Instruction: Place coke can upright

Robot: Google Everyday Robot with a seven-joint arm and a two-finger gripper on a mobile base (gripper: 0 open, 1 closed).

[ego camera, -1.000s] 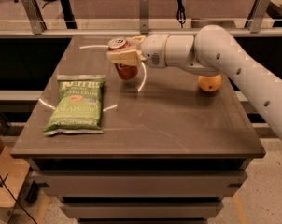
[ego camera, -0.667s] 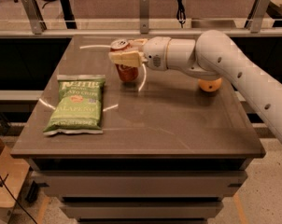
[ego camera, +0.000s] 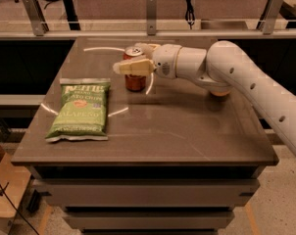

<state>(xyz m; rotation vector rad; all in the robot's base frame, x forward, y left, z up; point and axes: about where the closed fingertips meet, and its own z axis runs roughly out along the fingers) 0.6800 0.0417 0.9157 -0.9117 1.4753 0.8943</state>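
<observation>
Within the last second the gripper (ego camera: 129, 58), fingers now open around the coke can (ego camera: 135, 82), has tipped it from a slight lean to vertical near the far edge of the bench (ego camera: 187, 131), so apparently only backing away remains.

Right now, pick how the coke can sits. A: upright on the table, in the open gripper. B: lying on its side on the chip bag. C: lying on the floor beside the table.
A: the coke can stands upright on the table, silver top up, with the gripper open around it.
</observation>
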